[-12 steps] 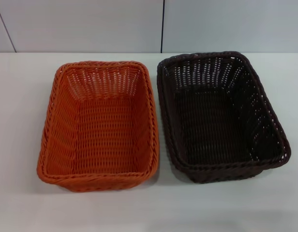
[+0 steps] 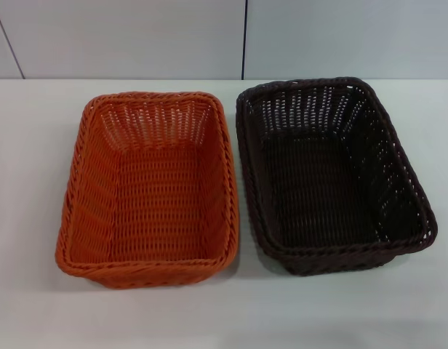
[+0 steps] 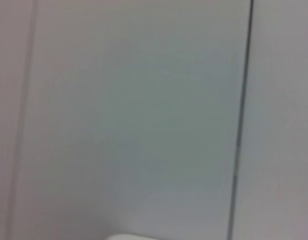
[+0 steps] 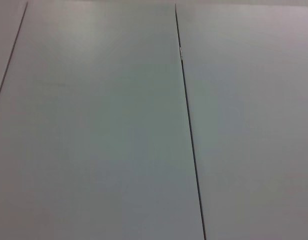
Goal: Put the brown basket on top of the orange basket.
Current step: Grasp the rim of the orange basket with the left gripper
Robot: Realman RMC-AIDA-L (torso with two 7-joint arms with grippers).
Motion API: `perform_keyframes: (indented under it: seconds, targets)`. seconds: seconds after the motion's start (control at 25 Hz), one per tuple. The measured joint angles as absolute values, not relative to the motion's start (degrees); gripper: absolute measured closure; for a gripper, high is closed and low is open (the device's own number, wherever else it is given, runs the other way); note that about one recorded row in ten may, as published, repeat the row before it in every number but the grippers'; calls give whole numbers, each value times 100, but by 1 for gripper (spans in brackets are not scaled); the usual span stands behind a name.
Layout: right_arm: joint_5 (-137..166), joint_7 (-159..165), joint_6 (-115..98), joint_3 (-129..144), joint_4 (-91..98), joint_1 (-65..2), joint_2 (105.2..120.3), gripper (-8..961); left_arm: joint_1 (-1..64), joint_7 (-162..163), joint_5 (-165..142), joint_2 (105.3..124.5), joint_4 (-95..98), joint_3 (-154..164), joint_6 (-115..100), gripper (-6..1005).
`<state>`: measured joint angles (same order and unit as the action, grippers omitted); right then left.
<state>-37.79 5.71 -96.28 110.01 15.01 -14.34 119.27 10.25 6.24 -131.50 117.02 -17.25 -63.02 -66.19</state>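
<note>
In the head view the brown basket (image 2: 333, 174) stands on the right half of the white table, open side up and turned slightly askew. The orange basket (image 2: 153, 187) stands to its left, also open side up, their long rims almost touching. Both baskets hold nothing. Neither gripper shows in any view; both wrist views take in only pale wall panels.
The white table (image 2: 35, 145) runs past both baskets on every side. A pale panelled wall (image 2: 137, 36) with a dark vertical seam rises behind the table's far edge.
</note>
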Motion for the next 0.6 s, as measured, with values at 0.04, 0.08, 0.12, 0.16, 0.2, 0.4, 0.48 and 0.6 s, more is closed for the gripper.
perform_keyframes:
  seconds: [0.04, 0.08, 0.12, 0.16, 0.2, 0.4, 0.48, 0.6]
  targets:
    - [-3779, 571, -9628, 11001, 1501, -1434, 11927, 211, 1025, 624, -13150, 11702, -1725, -6302, -6619, 182]
    - [-3779, 571, -9631, 11002, 1506, -1435, 11927, 211, 1028, 644, -13246, 11617, -1887, -6283, -6474, 183]
    - [-3779, 572, -9621, 11004, 1527, -1441, 11927, 211, 1001, 648, -13525, 11435, -2317, -6280, -6179, 183]
    - [-3779, 572, -9621, 11004, 1527, -1441, 11927, 211, 1001, 648, -13525, 11435, -2317, -6280, -6179, 183]
    - [-3779, 579, -9596, 11005, 1533, -1458, 11925, 211, 955, 639, -13681, 11324, -2594, -6291, -5988, 184]
    - [-3779, 599, -9550, 11004, 1515, -1475, 11914, 211, 459, 586, -14521, 10694, -5176, -6954, -3364, 185]
    - [-3779, 607, -9524, 11003, 1511, -1476, 11913, 211, 276, 583, -14931, 10656, -6123, -7416, -2036, 186]
    - [-3779, 611, -9485, 11003, 1504, -1477, 11912, 211, -18, 555, -15579, 10769, -7710, -8022, 83, 186]
